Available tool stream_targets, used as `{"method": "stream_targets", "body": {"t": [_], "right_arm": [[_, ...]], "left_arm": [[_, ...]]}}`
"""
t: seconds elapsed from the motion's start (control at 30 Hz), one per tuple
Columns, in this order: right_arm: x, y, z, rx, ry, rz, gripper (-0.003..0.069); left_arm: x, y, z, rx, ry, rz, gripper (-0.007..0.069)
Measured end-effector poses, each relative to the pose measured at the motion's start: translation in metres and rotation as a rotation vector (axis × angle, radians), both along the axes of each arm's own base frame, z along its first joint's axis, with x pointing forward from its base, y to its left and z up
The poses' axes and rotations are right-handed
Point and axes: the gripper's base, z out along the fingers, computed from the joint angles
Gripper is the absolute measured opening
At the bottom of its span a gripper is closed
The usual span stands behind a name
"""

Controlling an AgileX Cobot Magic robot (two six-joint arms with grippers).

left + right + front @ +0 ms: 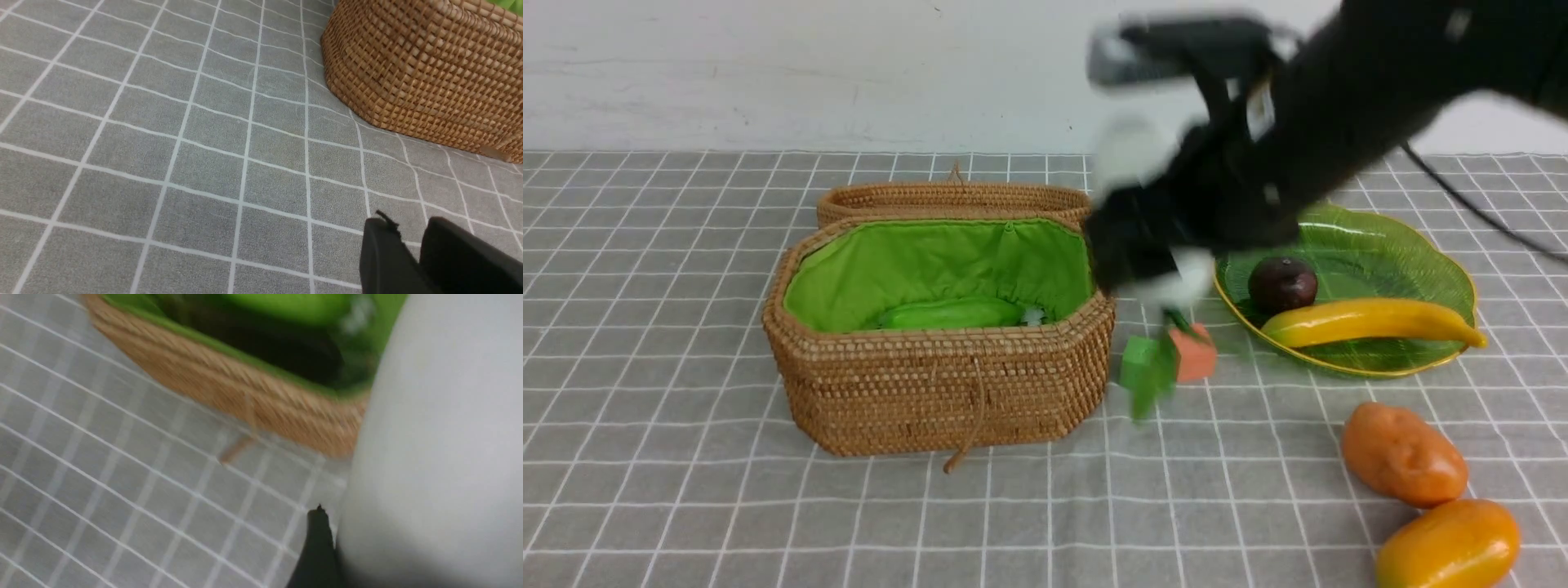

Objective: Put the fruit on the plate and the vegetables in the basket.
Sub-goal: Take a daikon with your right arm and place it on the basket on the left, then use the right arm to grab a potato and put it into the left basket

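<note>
Fruit placement is partly completed: the banana and plum are seated on the plate. The pod is deposited in the basket. The radish is grasped by the right tool beside the basket rim. The potato and oval piece are left on the counter.

A plain white wall runs across the back, faintly scuffed, with a greyer band along its foot where it meets the counter. A grey cloth printed with a grid of thin white lines covers the counter, lying slightly rumpled in places. The light is soft and even, and shadows are weak
</note>
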Motion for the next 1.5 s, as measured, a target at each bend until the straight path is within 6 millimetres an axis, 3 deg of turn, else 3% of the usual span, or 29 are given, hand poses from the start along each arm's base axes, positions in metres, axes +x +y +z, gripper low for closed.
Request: {"method": "stream_targets", "body": {"t": [0.07, 0.17, 0.23, 0.3, 0.37, 0.4, 0.43, 0.5, 0.57, 0.73, 0.9, 1.0, 1.07, 1.1, 1.13, 1.17, 1.2, 1.23, 1.3, 1.4, 1.5], "right_arm": [[0.007, 0.011, 0.021, 0.078, -0.116, 0.068, 0.0508], [0.023, 0.026, 0.026, 0.136, -0.216, 0.098, 0.0508], [0.041, 0.039, 0.011, 0.148, -0.248, 0.093, 0.0508], [0.063, 0.055, -0.021, 0.133, -0.248, 0.084, 0.0508], [0.072, 0.060, -0.035, 0.119, -0.245, 0.079, 0.0512], [0.082, 0.066, -0.055, 0.097, -0.235, 0.076, 0.0554], [0.083, 0.067, -0.057, 0.094, -0.230, 0.076, 0.0554], [0.091, 0.072, -0.076, 0.064, -0.216, 0.076, 0.0645], [0.092, 0.073, -0.081, 0.057, -0.213, 0.077, 0.0675], [0.088, 0.069, -0.073, 0.046, -0.207, 0.084, 0.0664], [0.063, 0.047, -0.042, -0.077, -0.158, 0.114, 0.0622], [0.038, 0.013, -0.008, -0.201, -0.123, 0.019, 0.0601], [0.032, 0.000, 0.001, -0.235, -0.112, -0.038, 0.0598], [0.020, -0.025, 0.014, -0.267, -0.095, -0.160, 0.0595], [0.021, -0.026, 0.012, -0.269, -0.089, -0.175, 0.0595], [0.013, -0.050, 0.017, -0.253, -0.060, -0.308, 0.0594], [0.010, -0.055, 0.017, -0.255, -0.056, -0.325, 0.0594], [0.001, -0.081, 0.010, -0.242, -0.002, -0.450, 0.0594], [-0.008, -0.105, -0.006, -0.275, 0.057, -0.512, 0.0594], [-0.017, -0.125, -0.032, -0.344, 0.134, -0.488, 0.0594], [-0.020, -0.146, -0.072, -0.389, 0.250, -0.405, 0.0594]], "left_arm": [[0.000, 0.000, 0.000, 0.000, 0.000, 0.000, 0.0141], [0.000, 0.000, 0.000, 0.000, 0.000, 0.000, 0.0143], [0.000, 0.000, 0.000, 0.000, 0.000, 0.000, 0.0145], [0.000, 0.000, 0.000, 0.000, 0.000, 0.000, 0.0146], [0.000, 0.000, 0.000, 0.000, 0.000, 0.000, 0.0148], [0.000, 0.000, 0.000, 0.000, 0.000, 0.000, 0.0148], [0.000, 0.000, 0.000, 0.000, 0.000, 0.000, 0.0148], [0.000, 0.000, 0.000, 0.000, 0.000, 0.000, 0.0149], [0.000, 0.000, 0.000, 0.000, 0.000, 0.000, 0.0149], [0.000, 0.000, 0.000, 0.000, 0.000, 0.000, 0.0153], [0.000, 0.000, 0.000, 0.000, 0.000, 0.000, 0.0156], [0.000, 0.000, 0.000, 0.000, 0.000, 0.000, 0.0160], [0.000, 0.000, 0.000, 0.000, 0.000, 0.000, 0.0162], [0.000, 0.000, 0.000, 0.000, 0.000, 0.000, 0.0165], [0.000, 0.000, 0.000, 0.000, 0.000, 0.000, 0.0165], [0.000, 0.000, 0.000, 0.000, 0.000, 0.000, 0.0165], [0.000, 0.000, 0.000, 0.000, 0.000, 0.000, 0.0165], [0.000, 0.000, 0.000, 0.000, 0.000, 0.000, 0.0165], [0.000, 0.000, 0.000, 0.000, 0.000, 0.000, 0.0165], [0.000, 0.000, 0.000, 0.000, 0.000, 0.000, 0.0165], [0.000, 0.000, 0.000, 0.000, 0.000, 0.000, 0.0165]]}}
